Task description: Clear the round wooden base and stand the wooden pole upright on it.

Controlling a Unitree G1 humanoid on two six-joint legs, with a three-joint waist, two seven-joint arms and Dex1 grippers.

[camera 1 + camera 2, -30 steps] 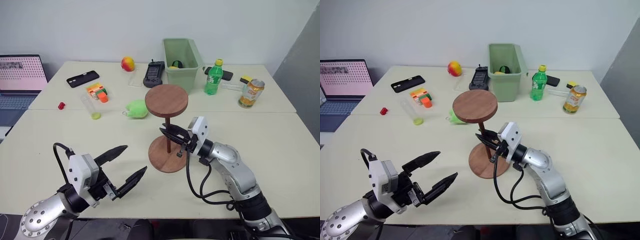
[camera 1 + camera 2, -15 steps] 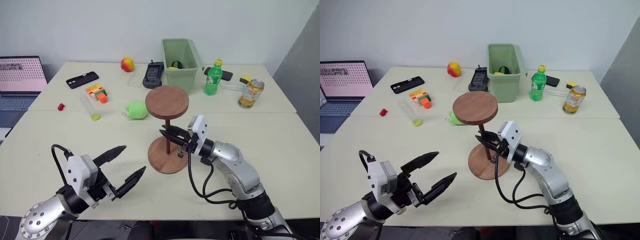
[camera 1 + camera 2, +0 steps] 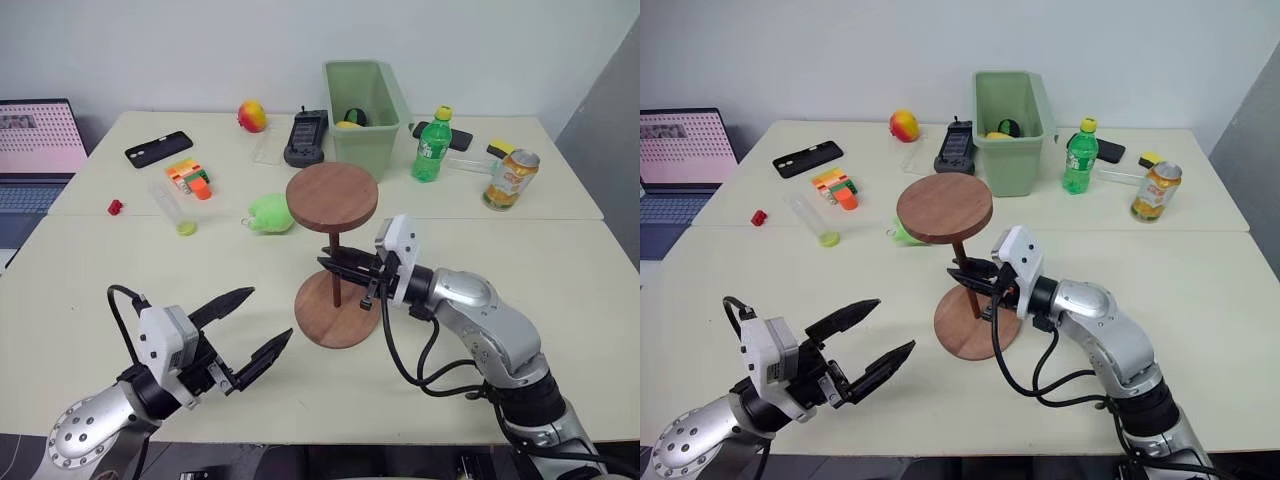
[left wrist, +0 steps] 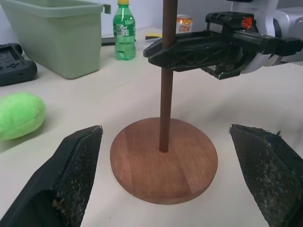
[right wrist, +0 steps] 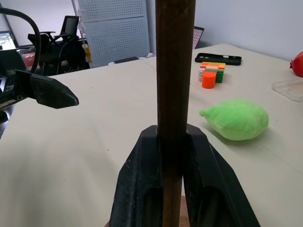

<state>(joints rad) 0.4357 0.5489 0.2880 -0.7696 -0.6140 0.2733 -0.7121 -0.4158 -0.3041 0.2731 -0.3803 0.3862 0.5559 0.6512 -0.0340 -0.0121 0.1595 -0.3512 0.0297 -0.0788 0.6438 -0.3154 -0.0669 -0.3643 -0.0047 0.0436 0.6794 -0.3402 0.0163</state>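
**A:** How far along are you?

**B:** You are almost done. The round wooden base [image 3: 336, 310] has nothing lying on it. The wooden pole [image 3: 336, 264] stands straight up at the middle of the base, with its own round disc at the top. Your right gripper [image 3: 335, 267] has its two fingers squeezed tight on the pole, about halfway up (the right wrist view shows the rod pinched between them).

**A:** So what is left?

**B:** I think you just have to let go and see if the pole stays up. From the left wrist view the pole's foot looks like it sits in the base's hole, but I cannot tell how deep.

**A:** And your other hand?

**B:** Your left gripper [image 3: 250, 331] has its fingers spread wide and holds nothing. It hangs just to the left of the base, not touching it.

**A:** Is there room to pull away?

**B:** Yes. To the right of the base the table [image 3: 560, 260] is bare. The green plush toy [image 3: 270, 215] sits near the base, behind it and to its left. The green bin [image 3: 365, 105] and green bottle [image 3: 430, 150] stand well behind the base.
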